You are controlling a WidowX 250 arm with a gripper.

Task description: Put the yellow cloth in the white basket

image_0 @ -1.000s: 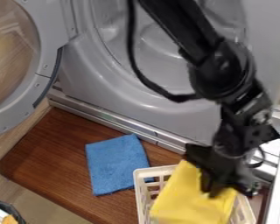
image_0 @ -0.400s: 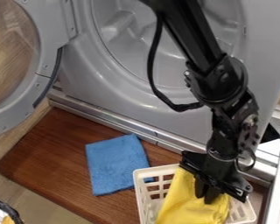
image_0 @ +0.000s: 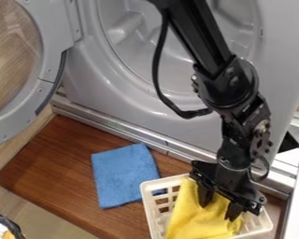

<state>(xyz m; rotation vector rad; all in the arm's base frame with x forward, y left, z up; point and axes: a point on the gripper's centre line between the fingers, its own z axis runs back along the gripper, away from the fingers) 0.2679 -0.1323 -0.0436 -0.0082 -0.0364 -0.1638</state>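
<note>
Wooden board (image_0: 58, 172) before an open washer (image_0: 83, 84): gripper (image_0: 218, 213) spread over yellow cloth (image_0: 195, 217).
Its fingers have parted since the earlier frames; the cloth lies inside the white basket (image_0: 149, 205), which sits near the board's right edge, the blue cloth (image_0: 124, 175) just beside its left wall.
</note>
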